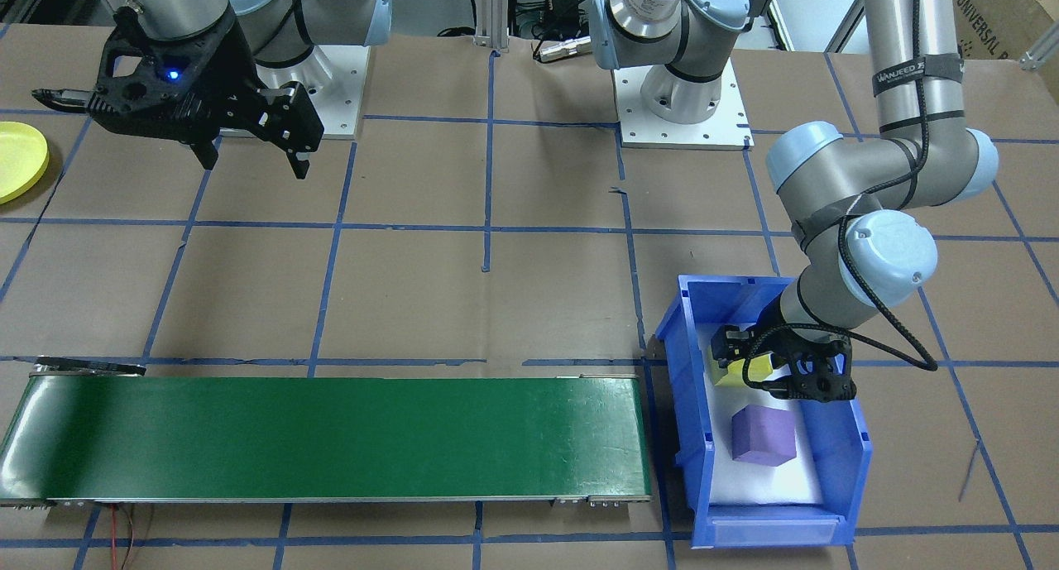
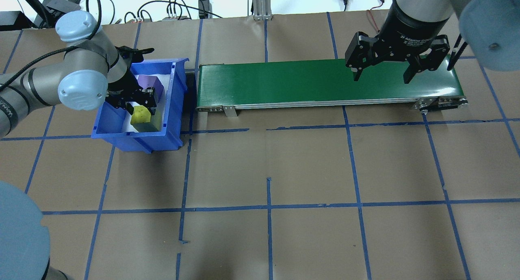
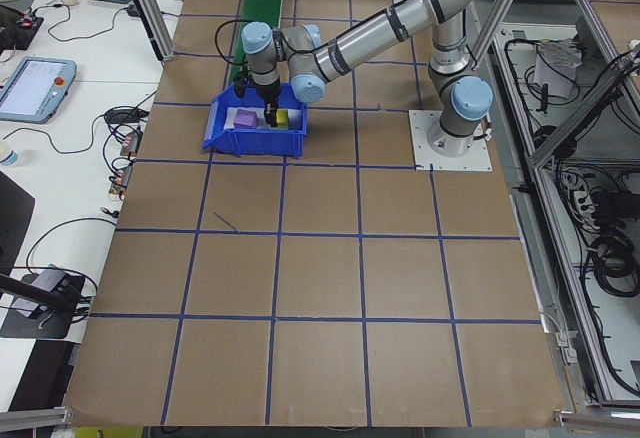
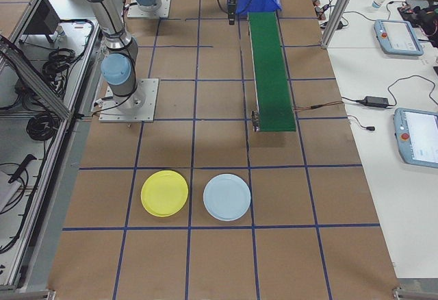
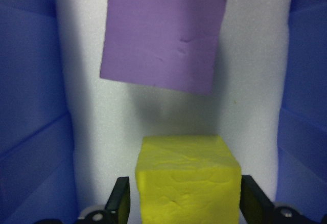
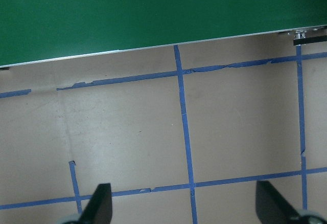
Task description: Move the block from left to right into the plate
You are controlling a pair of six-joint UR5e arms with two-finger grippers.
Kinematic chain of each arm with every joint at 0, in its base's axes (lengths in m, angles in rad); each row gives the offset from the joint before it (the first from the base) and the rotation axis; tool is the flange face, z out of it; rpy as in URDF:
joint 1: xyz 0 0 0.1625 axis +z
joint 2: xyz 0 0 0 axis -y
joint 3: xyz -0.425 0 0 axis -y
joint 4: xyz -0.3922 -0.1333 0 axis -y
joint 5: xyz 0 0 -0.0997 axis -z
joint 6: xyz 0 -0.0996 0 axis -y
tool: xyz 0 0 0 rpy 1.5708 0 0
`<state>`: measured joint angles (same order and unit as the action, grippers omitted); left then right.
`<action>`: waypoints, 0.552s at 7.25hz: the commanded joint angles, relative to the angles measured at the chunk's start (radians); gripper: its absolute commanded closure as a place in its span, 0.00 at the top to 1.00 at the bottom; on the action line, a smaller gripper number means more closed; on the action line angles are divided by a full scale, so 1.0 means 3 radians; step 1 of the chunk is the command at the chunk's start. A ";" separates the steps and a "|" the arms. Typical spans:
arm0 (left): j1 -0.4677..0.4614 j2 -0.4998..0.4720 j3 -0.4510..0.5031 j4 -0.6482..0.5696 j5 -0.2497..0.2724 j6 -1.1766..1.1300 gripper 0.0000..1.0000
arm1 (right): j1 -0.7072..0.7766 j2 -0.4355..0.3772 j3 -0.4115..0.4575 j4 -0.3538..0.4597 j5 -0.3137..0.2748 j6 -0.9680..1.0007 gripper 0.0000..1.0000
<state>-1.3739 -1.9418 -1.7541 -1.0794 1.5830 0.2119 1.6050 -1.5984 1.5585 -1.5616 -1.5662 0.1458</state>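
Down in the blue bin (image 2: pixel 170 105), my left gripper (image 5: pixel 183 203) straddled the yellow block (image 5: pixel 187 180), its 2 fingers (image 5: pixel 118 206) flanking opposite flat faces without visibly pressing. It looked like light, dented foam (squashy, not slippery), so I judged a gentle mid-face squeeze best. My right gripper (image 2: pixel 382 74) hung wide open over the bare table beside the belt (image 2: pixel 284 83).

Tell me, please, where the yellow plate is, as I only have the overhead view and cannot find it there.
Observer: The yellow plate lies on the table past the green conveyor, at the end away from the blue bin, with a pale blue plate beside it.
Operator: Thank you. Has the left pincer closed on the yellow block?
Observer: Not yet. In the left wrist view the left pincer straddles the yellow block, with a slim gap showing at the left finger only.
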 commanded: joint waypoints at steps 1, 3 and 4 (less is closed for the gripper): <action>0.0003 0.0004 0.0023 -0.0002 0.0000 -0.0001 0.33 | -0.0001 0.0000 0.0000 0.0000 0.0005 0.0000 1.00; -0.0032 0.0314 0.0160 -0.0042 -0.0025 -0.0097 0.33 | -0.0001 0.0000 0.0000 0.0000 0.0005 0.0000 1.00; -0.0093 0.0539 0.0186 -0.0053 -0.0045 -0.0108 0.33 | -0.0001 0.0000 0.0000 0.0000 0.0005 0.0000 1.00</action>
<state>-1.3851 -1.8572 -1.7145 -1.0887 1.5774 0.1883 1.6046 -1.5984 1.5585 -1.5616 -1.5647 0.1457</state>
